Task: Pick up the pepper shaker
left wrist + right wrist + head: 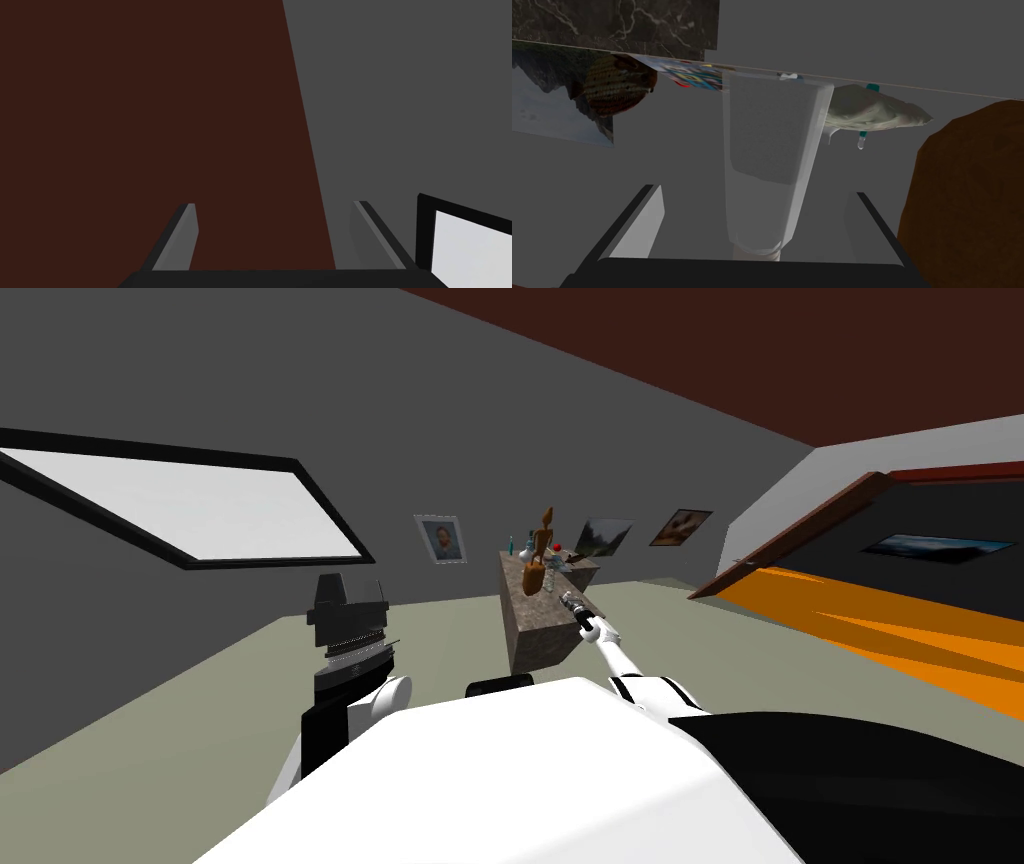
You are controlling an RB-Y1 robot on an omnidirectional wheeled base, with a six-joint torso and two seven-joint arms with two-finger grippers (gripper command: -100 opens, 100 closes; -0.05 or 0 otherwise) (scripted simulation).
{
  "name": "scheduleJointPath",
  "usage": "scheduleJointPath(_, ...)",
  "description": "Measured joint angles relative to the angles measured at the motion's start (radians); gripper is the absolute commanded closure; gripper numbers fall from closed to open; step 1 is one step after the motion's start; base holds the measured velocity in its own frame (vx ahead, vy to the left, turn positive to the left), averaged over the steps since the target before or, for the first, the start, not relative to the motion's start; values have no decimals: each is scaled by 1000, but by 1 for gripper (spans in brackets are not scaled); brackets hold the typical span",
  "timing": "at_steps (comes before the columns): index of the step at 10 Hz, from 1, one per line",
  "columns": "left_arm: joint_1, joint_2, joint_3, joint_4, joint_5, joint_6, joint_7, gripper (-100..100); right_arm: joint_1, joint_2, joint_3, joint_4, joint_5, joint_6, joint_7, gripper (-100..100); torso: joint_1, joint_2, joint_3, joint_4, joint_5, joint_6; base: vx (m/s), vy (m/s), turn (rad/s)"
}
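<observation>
Right gripper (pixel 757 192) open, 2 fingers (pixel 646 220) short of clear pepper shaker (pixel 769 150), untouched; close in squarely, avoid brown figure (pixel 962 200) beside; left gripper (pixel 275 204) open, head view's left.

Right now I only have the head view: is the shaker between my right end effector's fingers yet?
Observer: Not yet. In the right wrist view the clear shaker stands beyond the open fingers of the right end effector, in line with the gap.
Operator: Anything crowding it?
Observer: A brown figure sits close, just outside one finger, not touching the shaker.
Operator: And the left arm?
Observer: The left end effector is open and holds nothing.
</observation>
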Motion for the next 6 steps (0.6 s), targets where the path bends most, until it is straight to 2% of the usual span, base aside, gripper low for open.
scheduleJointPath(4,0,0,0,0,0,0,0,0,0,0,0,0,0,0,0,100,-1,0,0,0,0,0,0,0,0)
scheduleJointPath(5,0,0,0,0,0,0,0,0,0,0,0,0,0,0,0,0,-1,0,0,0,0,0,0,0,0)
scheduleJointPath(6,0,0,0,0,0,0,0,0,0,0,0,0,0,0,0,100,-1,0,0,0,0,0,-23,-33,317)
